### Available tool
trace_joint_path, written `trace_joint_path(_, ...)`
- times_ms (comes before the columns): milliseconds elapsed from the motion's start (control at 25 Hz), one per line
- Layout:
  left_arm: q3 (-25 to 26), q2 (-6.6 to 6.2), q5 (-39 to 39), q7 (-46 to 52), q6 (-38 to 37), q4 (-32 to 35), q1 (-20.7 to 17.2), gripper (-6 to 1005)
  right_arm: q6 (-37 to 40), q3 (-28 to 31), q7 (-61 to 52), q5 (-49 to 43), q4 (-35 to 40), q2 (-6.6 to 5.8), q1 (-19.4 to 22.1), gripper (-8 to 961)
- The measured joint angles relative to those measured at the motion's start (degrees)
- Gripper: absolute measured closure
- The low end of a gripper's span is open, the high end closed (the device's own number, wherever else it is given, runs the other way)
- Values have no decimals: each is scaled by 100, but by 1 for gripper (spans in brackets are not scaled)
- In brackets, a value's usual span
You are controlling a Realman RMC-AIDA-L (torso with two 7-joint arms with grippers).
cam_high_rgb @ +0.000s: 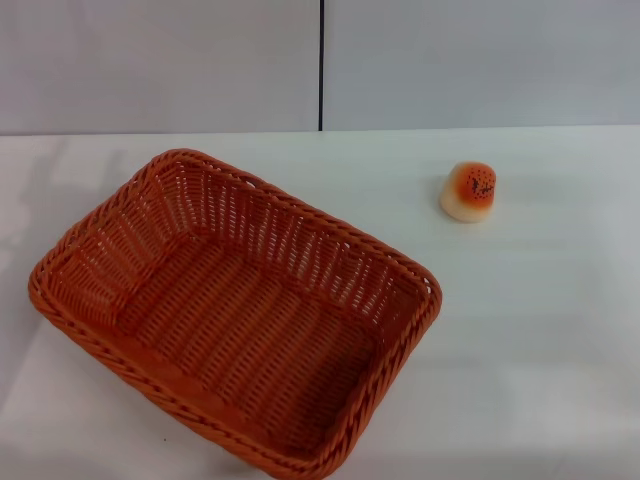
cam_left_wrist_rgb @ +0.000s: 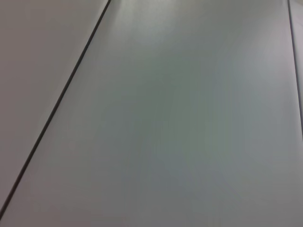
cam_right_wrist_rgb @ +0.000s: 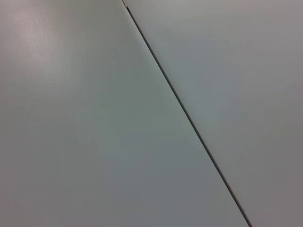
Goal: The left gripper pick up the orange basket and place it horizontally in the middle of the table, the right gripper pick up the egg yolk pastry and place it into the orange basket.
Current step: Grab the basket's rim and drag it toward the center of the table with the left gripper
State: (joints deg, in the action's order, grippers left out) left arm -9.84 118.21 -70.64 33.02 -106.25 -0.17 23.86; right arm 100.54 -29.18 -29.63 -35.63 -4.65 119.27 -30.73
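Observation:
The orange basket lies on the white table at the left, turned at a slant, with its near corner at the front edge of the head view. It holds nothing. The egg yolk pastry sits on the table to the basket's far right, well apart from it, its sesame-dotted top tipped toward me. Neither gripper shows in any view. Both wrist views show only plain grey panels.
A grey panelled wall with a dark vertical seam stands behind the table's far edge. Bare tabletop lies to the right of the basket and in front of the pastry.

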Motion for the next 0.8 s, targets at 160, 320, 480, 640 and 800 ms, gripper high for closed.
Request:
trace_joint_path(160, 0, 0, -2, 1, 0, 0, 7, 185, -3, 0, -37, -3, 0, 0, -3, 382)
trace_joint_path(320, 0, 0, -3, 2, 0, 0, 11, 185, -7, 0, -43, -5, 0, 0, -11, 384)
trace_joint_path(480, -20, -1, -3, 34, 0, 0, 13, 185, -9, 0, -43, -6, 0, 0, -21, 387)
trace_joint_path(640, -54, -6, 0, 254, 33, 16, -25, 184, -8, 0, -43, -6, 0, 0, -21, 390)
trace_joint_path(800, -104, -15, -20, 480, 108, 190, -44, 184, 150, -25, -43, -6, 66, 0, 19, 392)
